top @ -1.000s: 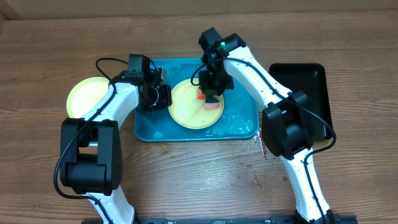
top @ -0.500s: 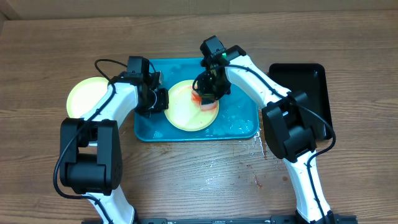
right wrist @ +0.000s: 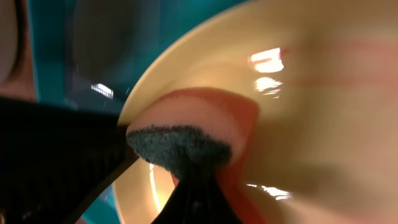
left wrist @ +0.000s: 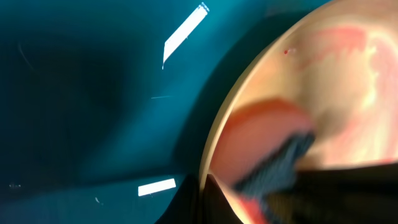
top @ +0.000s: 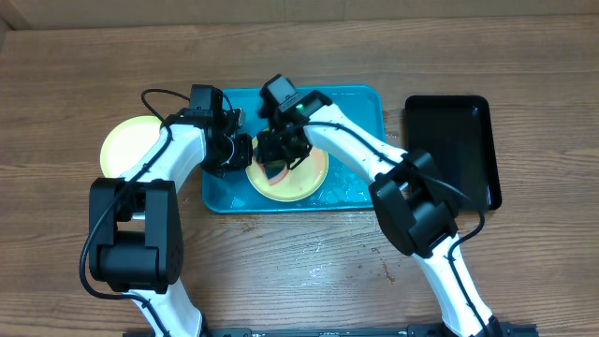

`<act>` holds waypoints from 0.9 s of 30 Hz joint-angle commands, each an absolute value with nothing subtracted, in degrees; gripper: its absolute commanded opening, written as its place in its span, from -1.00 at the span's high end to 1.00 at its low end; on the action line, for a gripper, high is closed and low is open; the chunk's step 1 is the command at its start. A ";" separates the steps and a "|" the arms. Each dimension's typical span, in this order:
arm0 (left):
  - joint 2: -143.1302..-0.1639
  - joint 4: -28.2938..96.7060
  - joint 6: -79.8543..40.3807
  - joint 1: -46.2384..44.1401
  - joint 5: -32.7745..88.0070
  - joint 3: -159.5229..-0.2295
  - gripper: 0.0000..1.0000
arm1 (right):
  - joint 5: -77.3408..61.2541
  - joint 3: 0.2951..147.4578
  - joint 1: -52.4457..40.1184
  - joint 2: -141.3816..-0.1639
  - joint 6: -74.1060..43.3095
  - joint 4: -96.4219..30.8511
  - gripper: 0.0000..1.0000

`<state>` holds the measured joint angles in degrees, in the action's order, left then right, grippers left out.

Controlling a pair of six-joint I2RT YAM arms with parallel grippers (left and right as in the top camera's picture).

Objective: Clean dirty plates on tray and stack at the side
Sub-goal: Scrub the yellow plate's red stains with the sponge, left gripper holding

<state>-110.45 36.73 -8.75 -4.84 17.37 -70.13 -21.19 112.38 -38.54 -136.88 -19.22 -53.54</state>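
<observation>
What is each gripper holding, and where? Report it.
Right gripper: the sponge, pinched at its dark scouring edge. Left gripper: seemingly the yellow plate's left rim.

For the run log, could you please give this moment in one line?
left gripper: shut on yellow plate rim | right gripper: shut on sponge, on plate | plate in turquoise tray

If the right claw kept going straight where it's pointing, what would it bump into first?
Probably the yellow plate. The right gripper points down at it, and the sponge it holds is pressed against the plate near its rim. Depth is hard to judge.
</observation>
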 commanded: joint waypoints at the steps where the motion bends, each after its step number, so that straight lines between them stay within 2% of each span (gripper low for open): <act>1: -108.22 35.97 -7.49 -5.15 20.36 -71.53 0.91 | -22.61 111.61 -37.43 -137.47 -17.41 -56.40 0.93; 14: -108.22 35.97 -7.70 -5.15 19.27 -71.53 0.91 | -9.34 114.37 -27.46 -137.29 -14.74 -69.01 0.92; 21: -108.22 36.01 -7.70 -5.15 19.29 -71.53 0.92 | -5.34 114.93 -27.03 -137.29 -14.76 -64.12 0.92; 27: -108.22 36.03 -7.70 -5.15 19.31 -71.53 0.92 | -13.45 114.85 -30.50 -137.38 -11.90 -56.77 0.93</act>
<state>-110.45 36.16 -8.58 -5.50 19.86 -70.15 -11.94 114.21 -28.32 -136.88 -13.89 -58.85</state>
